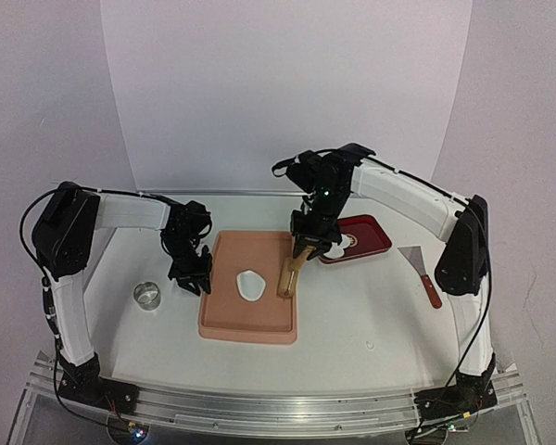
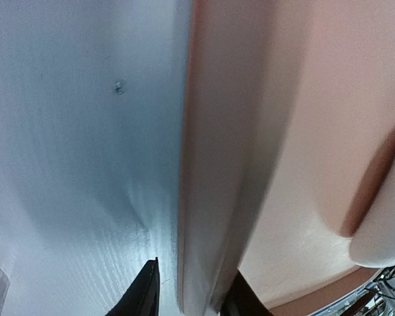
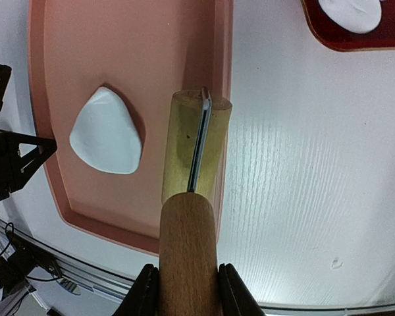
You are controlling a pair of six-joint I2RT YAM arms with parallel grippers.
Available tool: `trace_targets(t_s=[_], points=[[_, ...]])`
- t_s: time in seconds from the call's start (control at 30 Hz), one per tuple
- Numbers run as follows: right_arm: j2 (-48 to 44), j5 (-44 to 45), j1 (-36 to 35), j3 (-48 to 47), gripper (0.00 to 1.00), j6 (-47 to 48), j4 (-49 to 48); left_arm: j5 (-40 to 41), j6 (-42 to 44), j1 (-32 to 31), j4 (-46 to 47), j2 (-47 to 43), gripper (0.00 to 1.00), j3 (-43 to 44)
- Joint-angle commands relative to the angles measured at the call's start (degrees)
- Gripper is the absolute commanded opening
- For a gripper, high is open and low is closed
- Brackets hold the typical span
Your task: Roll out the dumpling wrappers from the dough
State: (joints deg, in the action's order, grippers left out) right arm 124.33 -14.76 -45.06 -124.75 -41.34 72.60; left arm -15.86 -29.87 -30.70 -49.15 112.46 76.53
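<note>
The right gripper [image 3: 187, 289] is clamped on the pin [image 3: 181, 145] near the dough [image 3: 106, 139], but nobody can tell if the left gripper [image 2: 194, 293] grips the board [image 1: 250, 320], so it may slide.

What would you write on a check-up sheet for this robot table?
Surface: white table with a small speck; pink board in the middle.
Job's things: dough lying flat on the board; one white round, seemingly a wrapper, in the red tray; rolling pin tilted over the board's right side.
Clutter: metal ring cutter on the left; red-handled scraper on the right.
Grippers: left gripper has its jaws apart astride the board's left rim; right gripper is shut on the rolling pin's handle.
Cables: black cables run along both arms, off the board.
Surroundings: white backdrop; nothing else seen.
</note>
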Motion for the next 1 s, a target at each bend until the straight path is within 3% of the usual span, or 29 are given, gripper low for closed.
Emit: trace_targets(t_s=[0.0, 0.13, 0.4, 0.53, 0.7, 0.97], points=[[-4.49, 7.47, -3.13, -2.1, 0.0, -7.68, 7.44, 2.93, 0.43, -0.26, -7.52, 0.31, 0.35, 3.56], [-8.14, 9.72, -4.12, -0.76, 0.0, -11.18, 6.73, 6.75, 2.95, -0.11, -11.09, 0.92, 0.48, 8.59], [-11.99, 7.86, -7.67, 0.04, 0.0, -20.25, -3.59, 8.3, 7.52, 2.38, -12.52, 6.91, 0.49, 18.19], [-11.41, 6.54, -9.61, 2.38, 0.0, -23.48, -9.23, 9.17, 10.33, 4.1, -12.36, 11.97, 0.48, 23.39], [-11.75, 6.86, -10.51, 5.1, 0.0, -23.19, -9.73, 8.53, 11.15, 5.98, -12.06, 18.43, 0.41, 28.14], [-13.17, 3.71, -10.21, 14.31, 0.0, -25.01, -13.61, 8.19, 5.71, 6.08, -10.35, 15.32, 0.33, 21.67]])
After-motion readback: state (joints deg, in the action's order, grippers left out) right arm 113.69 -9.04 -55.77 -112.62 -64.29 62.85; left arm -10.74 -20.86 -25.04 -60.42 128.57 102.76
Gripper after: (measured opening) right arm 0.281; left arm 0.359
